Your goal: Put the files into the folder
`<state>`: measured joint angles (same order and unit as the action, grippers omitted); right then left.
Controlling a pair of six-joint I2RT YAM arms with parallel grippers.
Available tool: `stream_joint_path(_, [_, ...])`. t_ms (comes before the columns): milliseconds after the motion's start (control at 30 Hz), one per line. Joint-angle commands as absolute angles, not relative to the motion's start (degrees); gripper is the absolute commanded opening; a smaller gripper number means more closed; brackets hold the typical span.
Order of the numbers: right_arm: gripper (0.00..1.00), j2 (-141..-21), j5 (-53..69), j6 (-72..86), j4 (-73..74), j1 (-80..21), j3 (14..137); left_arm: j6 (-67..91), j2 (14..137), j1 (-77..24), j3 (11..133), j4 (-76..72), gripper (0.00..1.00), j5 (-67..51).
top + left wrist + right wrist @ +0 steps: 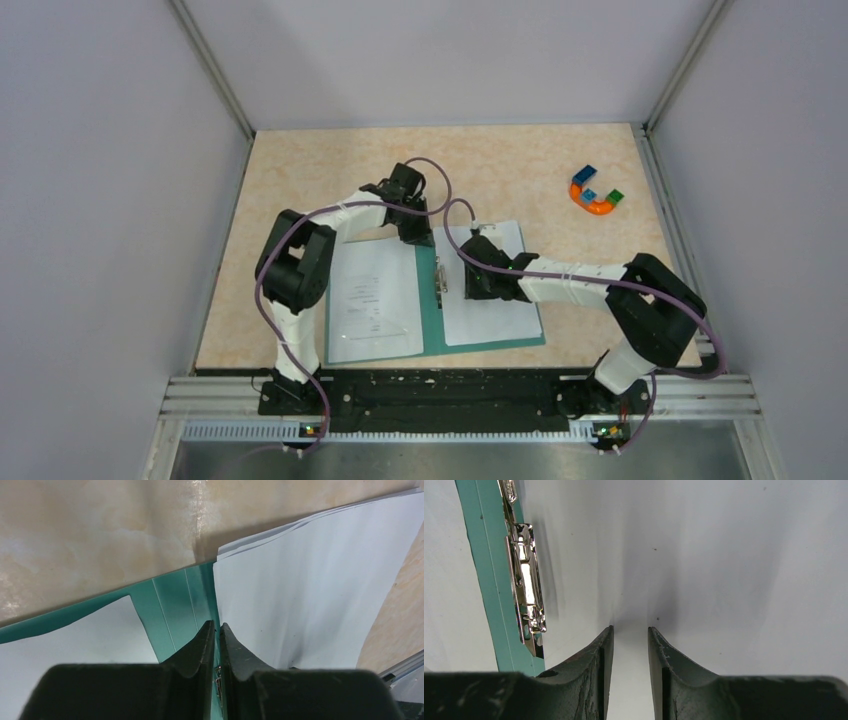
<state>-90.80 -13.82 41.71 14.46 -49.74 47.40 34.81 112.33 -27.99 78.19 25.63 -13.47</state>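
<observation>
The teal folder (430, 325) lies open on the table, with a metal clip (440, 278) at its spine. The printed sheet (372, 300) lies on its left cover and the nearly blank sheet (497, 318) on its right cover. My left gripper (418, 236) is at the far end of the spine, shut, with its tips (217, 625) over the teal strip (170, 600) beside the blank sheet (310, 590). My right gripper (470, 275) is narrowly open, tips (630, 628) down on the blank sheet (724, 555), just right of the clip (526, 580).
A small multicoloured horseshoe toy (595, 190) lies at the far right of the table. Grey walls close in the table on three sides. The arms' base rail (450, 395) runs along the near edge.
</observation>
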Motion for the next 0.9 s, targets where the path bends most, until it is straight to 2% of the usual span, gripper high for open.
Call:
stream_joint_path(0, [0.32,-92.68,-13.64,42.62,14.68,-50.87,48.78,34.76,113.87,-28.06,80.64,25.04,0.13,-15.38])
stream_joint_path(867, [0.32,-94.19,-12.44,44.32,13.25,-50.82,48.36,35.86,109.51,-28.49,73.00,21.74,0.07,-22.12])
